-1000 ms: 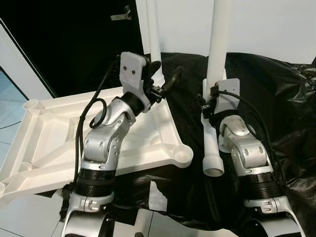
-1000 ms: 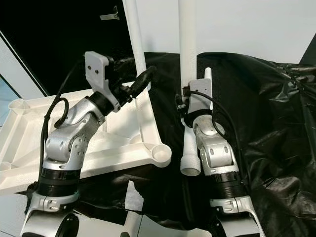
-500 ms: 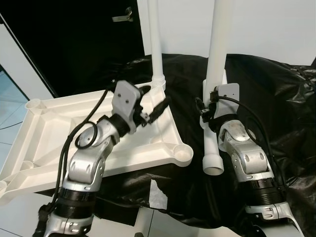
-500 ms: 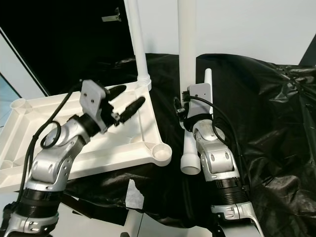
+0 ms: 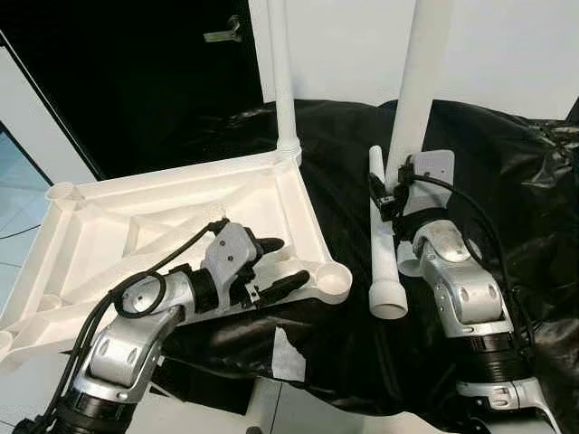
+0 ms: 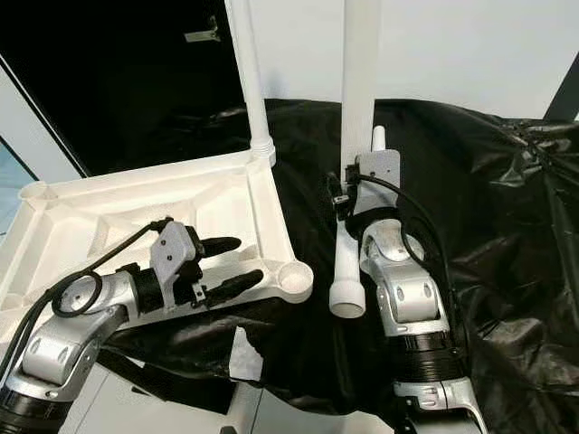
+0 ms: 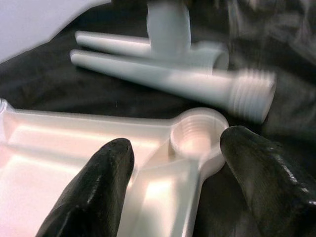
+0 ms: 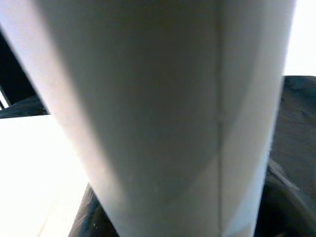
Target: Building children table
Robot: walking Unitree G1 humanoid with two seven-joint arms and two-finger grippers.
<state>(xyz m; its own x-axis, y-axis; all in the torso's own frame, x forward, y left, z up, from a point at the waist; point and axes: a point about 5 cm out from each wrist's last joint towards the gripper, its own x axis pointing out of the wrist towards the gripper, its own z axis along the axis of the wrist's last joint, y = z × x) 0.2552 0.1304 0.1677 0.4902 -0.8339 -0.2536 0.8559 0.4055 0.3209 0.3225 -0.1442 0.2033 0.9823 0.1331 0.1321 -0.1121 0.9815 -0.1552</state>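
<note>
A white children's table top [image 5: 109, 235] lies upside down, partly on black cloth. One white leg [image 5: 282, 81] stands screwed into its far right corner. My left gripper [image 5: 277, 265] is open, its fingers [image 7: 98, 192] on either side of the empty threaded socket [image 7: 197, 134] at the near right corner [image 5: 333, 281]. My right gripper [image 5: 403, 183] is shut on a second white leg [image 5: 421, 81], held nearly upright over the cloth; the close-up of that leg [image 8: 163, 108] hides the fingers. A third leg [image 5: 382, 244] lies loose on the cloth beside the table top.
Crumpled black cloth [image 5: 507, 181] covers the surface to the right and behind. A dark doorway [image 5: 136, 81] and a white wall [image 5: 507, 45] stand beyond. The table top's left end overhangs pale floor [image 5: 18, 199].
My left arm has swung down from the standing leg at the far corner to the near right corner socket. The leg in my right gripper now leans slightly to the right.
</note>
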